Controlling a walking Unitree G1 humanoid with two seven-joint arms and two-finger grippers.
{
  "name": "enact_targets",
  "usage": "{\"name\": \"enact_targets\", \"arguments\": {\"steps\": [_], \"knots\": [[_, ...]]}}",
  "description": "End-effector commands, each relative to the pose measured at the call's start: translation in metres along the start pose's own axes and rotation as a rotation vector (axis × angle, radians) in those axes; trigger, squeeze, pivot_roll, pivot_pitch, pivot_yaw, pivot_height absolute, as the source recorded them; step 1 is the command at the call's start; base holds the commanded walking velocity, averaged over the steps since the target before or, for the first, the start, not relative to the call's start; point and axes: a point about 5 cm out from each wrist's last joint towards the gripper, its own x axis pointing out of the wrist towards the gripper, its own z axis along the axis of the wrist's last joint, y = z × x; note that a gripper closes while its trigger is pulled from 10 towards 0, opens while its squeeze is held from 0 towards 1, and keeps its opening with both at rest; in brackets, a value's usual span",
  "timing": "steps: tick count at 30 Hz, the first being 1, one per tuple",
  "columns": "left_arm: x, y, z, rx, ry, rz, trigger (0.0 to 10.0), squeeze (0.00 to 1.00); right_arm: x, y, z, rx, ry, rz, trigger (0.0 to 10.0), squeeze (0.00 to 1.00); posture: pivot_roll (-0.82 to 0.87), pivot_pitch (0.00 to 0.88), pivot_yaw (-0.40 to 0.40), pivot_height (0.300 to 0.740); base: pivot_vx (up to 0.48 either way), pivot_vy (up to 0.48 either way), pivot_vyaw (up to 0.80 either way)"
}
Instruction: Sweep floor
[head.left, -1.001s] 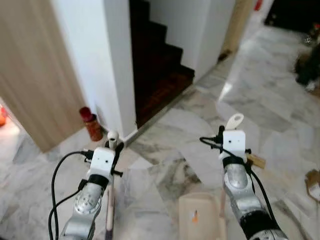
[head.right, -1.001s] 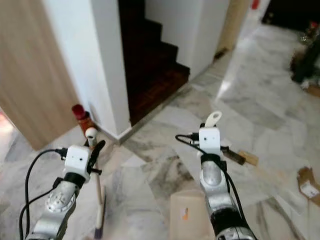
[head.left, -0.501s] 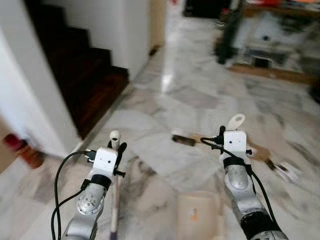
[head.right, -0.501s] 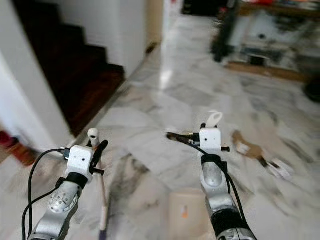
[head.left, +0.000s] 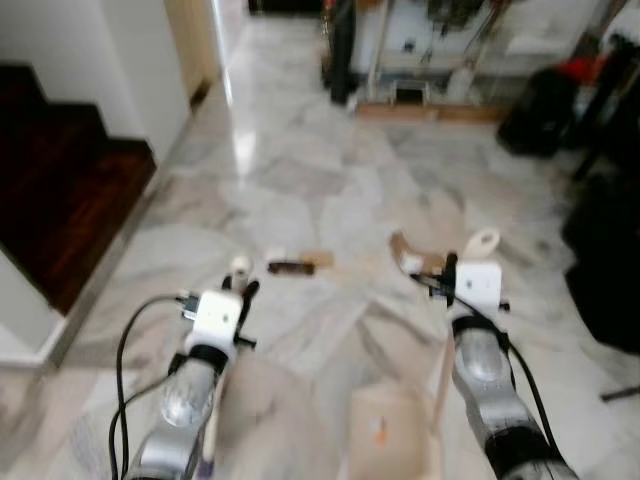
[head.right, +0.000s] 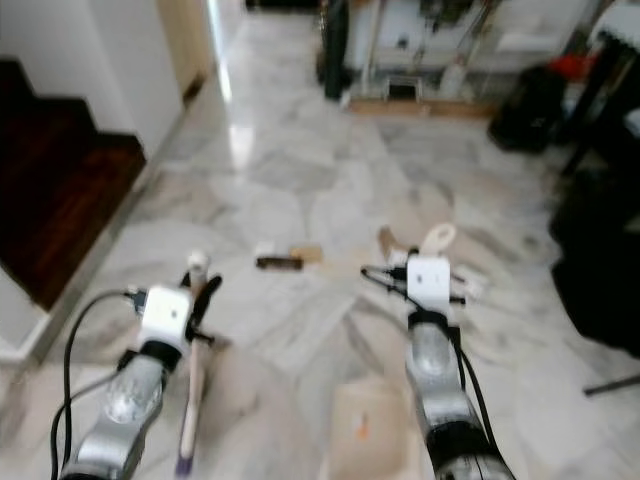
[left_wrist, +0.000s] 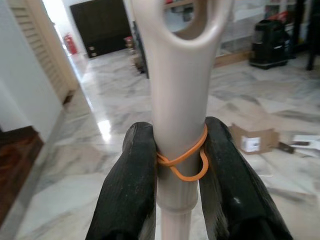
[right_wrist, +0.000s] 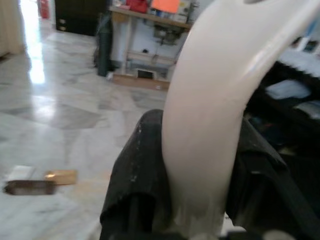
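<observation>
Two silver arms, each capped by a white wrist block, trail looped black cables; the left gripper (left_wrist: 179, 165) and right gripper (right_wrist: 197, 165) each show two thick, matte black fingers (left_wrist: 131, 185)

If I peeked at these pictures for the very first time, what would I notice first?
First, the two silver arms reaching forward: the left gripper squeezes a cream broom handle with an orange rubber band around it, and the right gripper clamps a cream dustpan handle. Then the shiny marble floor ahead, with bits of cardboard litter lying just beyond the arms.
</observation>
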Motion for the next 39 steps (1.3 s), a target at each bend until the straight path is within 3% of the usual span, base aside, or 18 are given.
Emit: {"name": "enact_targets", "arguments": {"steps": [1, 16, 39], "knots": [[0.0024, 0.0055, 0.0066, 0.025, -0.036, 0.011, 10.0, 0.00, 0.0038, 0.0039, 0.0097, 0.010, -0.038, 0.007, 10.0, 0.00, 0.09, 0.000, 0.003, 0.740, 0.000, 0.000, -0.80], [0.0034, 0.0054, 0.0069, -0.024, -0.030, 0.018, 10.0, 0.00, 0.0032, 0.0050, 0.0107, 0.017, -0.046, 0.017, 10.0, 0.00, 0.08, 0.000, 0.000, 0.740, 0.000, 0.000, -0.11], [0.0039, 0.0064, 0.0074, -0.026, -0.030, 0.024, 10.0, 0.00, 0.0029, 0.0086, 0.0102, 0.023, -0.041, 0.042, 10.0, 0.00, 0.09, 0.000, -0.005, 0.740, 0.317, 0.000, 0.00]]}}
